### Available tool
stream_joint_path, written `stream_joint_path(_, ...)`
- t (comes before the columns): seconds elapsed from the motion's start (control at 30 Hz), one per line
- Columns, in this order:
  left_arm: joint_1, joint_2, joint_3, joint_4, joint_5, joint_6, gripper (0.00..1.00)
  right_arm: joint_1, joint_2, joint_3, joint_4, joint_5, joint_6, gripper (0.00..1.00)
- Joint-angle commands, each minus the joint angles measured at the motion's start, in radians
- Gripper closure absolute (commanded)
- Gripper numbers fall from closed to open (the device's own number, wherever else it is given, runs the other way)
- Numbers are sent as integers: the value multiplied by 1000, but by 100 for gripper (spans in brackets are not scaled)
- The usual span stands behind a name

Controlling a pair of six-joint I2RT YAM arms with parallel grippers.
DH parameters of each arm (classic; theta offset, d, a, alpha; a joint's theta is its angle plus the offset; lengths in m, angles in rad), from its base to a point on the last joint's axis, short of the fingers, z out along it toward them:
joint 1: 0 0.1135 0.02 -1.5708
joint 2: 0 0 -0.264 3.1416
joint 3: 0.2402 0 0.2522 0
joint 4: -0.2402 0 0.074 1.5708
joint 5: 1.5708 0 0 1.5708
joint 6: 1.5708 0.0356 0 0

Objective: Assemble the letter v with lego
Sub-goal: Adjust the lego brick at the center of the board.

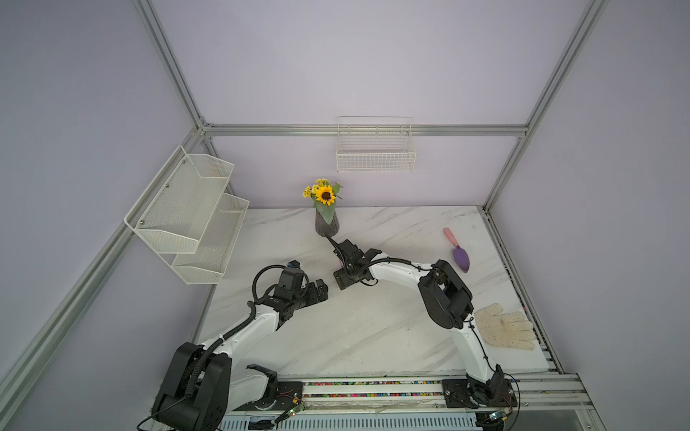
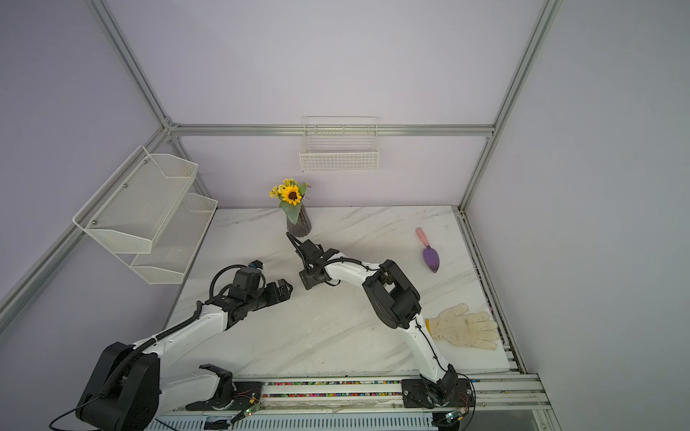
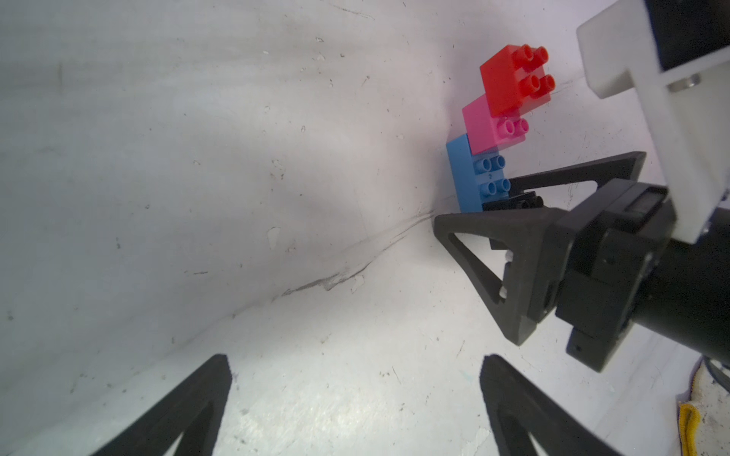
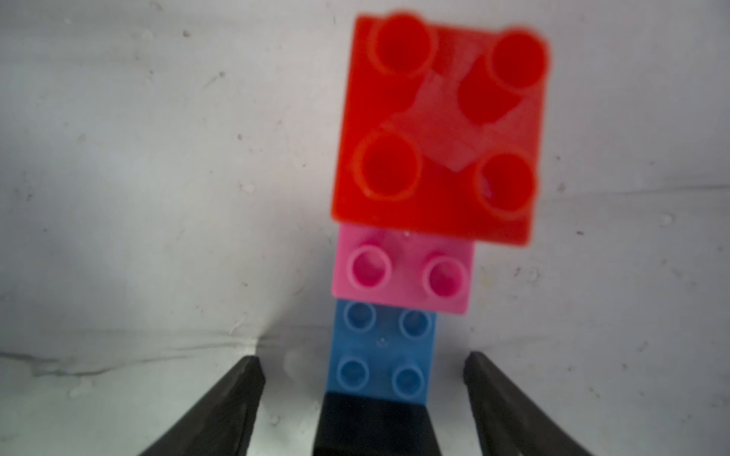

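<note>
The marble table (image 1: 373, 336) carries a dark vase (image 1: 328, 224) of sunflowers at its far edge, and all places here are given from this vase. On the wall to its left hangs a white mesh rack (image 1: 186, 216), and a wire basket (image 1: 375, 156) hangs above and behind it. The left arm (image 1: 246, 332) and the right arm (image 1: 395, 266) both reach toward it from the near side. A knitted glove (image 1: 504, 330) lies well apart from the vase, near the right front corner. A purple trowel (image 1: 460, 255) lies to the right of the vase.

The right gripper (image 4: 362, 357) is just in front of the vase. Its jaws stand apart on both sides of the black brick (image 3: 509, 203), with a gap on each side. The left gripper (image 3: 354, 359) is a little further to the front and left, with its jaws wide apart and nothing between them.

The lego lies on the table under the right gripper. The blue brick (image 3: 464, 173) is the base, the pink brick (image 3: 480, 126) steps off one end of it, the red brick (image 3: 499, 83) steps off the pink, and the black brick sits at the other end.
</note>
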Motion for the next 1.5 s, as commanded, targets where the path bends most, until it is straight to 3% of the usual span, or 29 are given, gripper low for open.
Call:
stream_joint_path(0.0,6,-7,25,26,-34,27,0,-8,98,-59,-79,47,3,25)
stream_joint_path(0.1,5,-4,22,30,-37,27,0,-10,102,-64,-67,62,17,42)
stream_joint_path(0.23,5,7,16,35,-55,31,0,-11,93,-87,-28,62,35,56)
stream_joint_path(0.4,5,23,15,41,-66,33,0,-14,53,-128,9,4,42,63)
stream_joint_path(0.5,6,30,24,41,-73,36,0,-45,-3,-190,57,-142,40,66)
stream_joint_path(0.8,5,74,62,50,-83,42,0,-197,-58,-384,196,-815,66,68)
stream_joint_path(0.87,6,99,73,56,-79,43,0,-221,-45,-413,242,-935,95,63)
stream_joint_path(0.97,6,138,91,66,-67,49,0,-246,-34,-435,288,-999,126,53)
stream_joint_path(1.1,5,182,112,69,-52,52,0,-267,-31,-439,296,-967,144,32)
stream_joint_path(1.13,6,189,114,70,-48,53,0,-273,-29,-438,294,-953,147,3)
stream_joint_path(1.27,4,225,112,80,-45,69,0,-283,-46,-430,260,-836,133,3)
stream_joint_path(1.47,-11,276,123,94,32,116,0,-284,-172,-433,165,-456,88,3)
